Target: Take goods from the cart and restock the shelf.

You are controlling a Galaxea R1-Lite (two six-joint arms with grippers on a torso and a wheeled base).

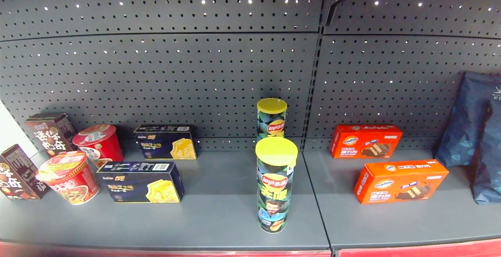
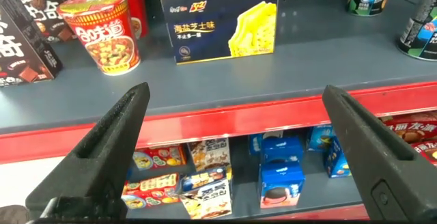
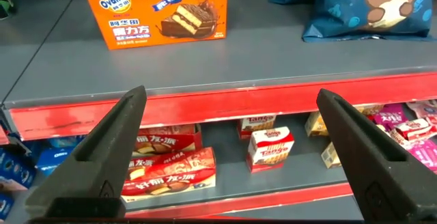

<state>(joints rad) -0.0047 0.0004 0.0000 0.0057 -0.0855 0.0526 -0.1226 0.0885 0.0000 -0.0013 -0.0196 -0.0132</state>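
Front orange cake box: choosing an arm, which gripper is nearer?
Right. The right gripper faces the front orange cake box across the shelf lip; the left gripper faces the navy snack box instead.

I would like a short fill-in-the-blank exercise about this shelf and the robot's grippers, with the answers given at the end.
1. The front chip can and the can behind it each have a ____ lid.
2. On the shelf, to the right of the cans, lie ____ orange boxes.
3. The left gripper and the right gripper are both ____ and hold nothing.
Missing words: yellow; two; open.
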